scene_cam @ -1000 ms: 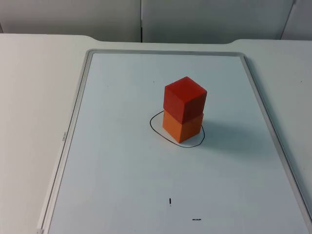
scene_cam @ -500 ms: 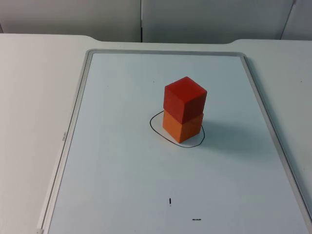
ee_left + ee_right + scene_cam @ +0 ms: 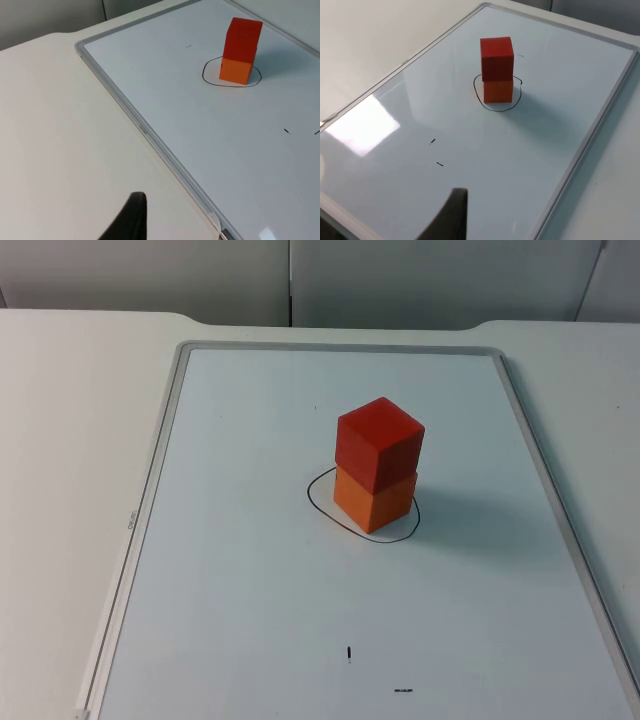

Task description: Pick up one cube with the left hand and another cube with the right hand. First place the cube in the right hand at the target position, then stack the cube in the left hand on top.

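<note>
**Two cubes stacked in the ring, both arms pulled back**

The left gripper point(image 3: 131, 220) is hanging over the bare table, off the left side of the whiteboard, and is carrying nothing. A single black fingertip is showing in the left wrist view, so I cannot tell whether that gripper is open or closed. The right gripper point(image 3: 453, 215) is hanging over the near right part of the whiteboard point(image 3: 250, 570), well apart from the cubes, and is also carrying nothing; again one fingertip is showing, and I cannot tell its state.

The red cube point(image 3: 378, 443) is sitting on top of the orange cube point(image 3: 374, 502), touching it and upright, turned so its edges are lining up with those below. The orange cube is resting on the board inside the black ring point(image 3: 318, 502) drawn near the board's middle, with the ring's line showing around its base.

Two small black marks point(image 3: 349, 652) are lying on the board nearer the camera than the stack. The whiteboard, with its grey frame, is lying flat on the white table point(image 3: 70, 440), which is ending at the grey wall point(image 3: 420, 280) on the far side.
</note>
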`<state>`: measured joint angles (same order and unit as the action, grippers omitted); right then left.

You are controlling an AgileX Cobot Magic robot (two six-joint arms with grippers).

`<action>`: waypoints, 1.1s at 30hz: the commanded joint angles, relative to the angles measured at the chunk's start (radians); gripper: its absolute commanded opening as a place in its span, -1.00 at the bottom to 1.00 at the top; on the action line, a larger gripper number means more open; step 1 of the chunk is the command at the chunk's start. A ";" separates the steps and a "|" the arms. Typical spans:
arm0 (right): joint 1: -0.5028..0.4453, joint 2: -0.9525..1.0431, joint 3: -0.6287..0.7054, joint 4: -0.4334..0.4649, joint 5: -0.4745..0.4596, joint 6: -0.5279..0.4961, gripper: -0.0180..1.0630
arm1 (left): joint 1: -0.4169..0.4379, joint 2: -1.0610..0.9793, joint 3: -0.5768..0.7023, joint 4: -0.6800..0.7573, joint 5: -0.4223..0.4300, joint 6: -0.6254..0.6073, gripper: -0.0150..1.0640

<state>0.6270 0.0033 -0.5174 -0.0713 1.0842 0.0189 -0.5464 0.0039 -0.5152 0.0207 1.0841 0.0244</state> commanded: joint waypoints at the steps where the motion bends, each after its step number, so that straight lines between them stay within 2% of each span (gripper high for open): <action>1: 0.001 -0.003 0.009 0.019 -0.006 -0.019 0.98 | -0.005 -0.004 0.002 -0.008 -0.006 -0.002 0.98; 20: -0.003 -0.003 0.009 0.017 -0.006 -0.019 0.98 | -0.005 -0.004 0.002 -0.008 -0.006 -0.002 0.98; 23: -0.051 -0.003 0.009 0.017 -0.006 -0.019 0.98 | -0.005 -0.004 0.002 -0.008 -0.006 -0.002 0.98; 27: -0.212 -0.003 0.009 0.017 -0.006 -0.019 0.97 | -0.005 -0.004 0.002 -0.008 -0.006 -0.002 0.98; 28: -0.212 -0.003 0.009 0.017 -0.006 -0.019 0.97 | -0.005 -0.004 0.002 -0.008 -0.006 -0.002 0.98; 30: -0.325 -0.003 0.009 0.017 -0.008 -0.019 0.97 | -0.005 -0.004 0.002 -0.008 -0.006 -0.002 0.98; 33: -0.432 -0.003 0.009 0.017 -0.008 -0.019 0.97 | -0.005 -0.004 0.002 -0.008 -0.006 -0.002 0.98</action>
<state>0.2563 0.0033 -0.5174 -0.0556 1.0842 0.0086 -0.5464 0.0039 -0.5152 0.0207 1.0841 0.0244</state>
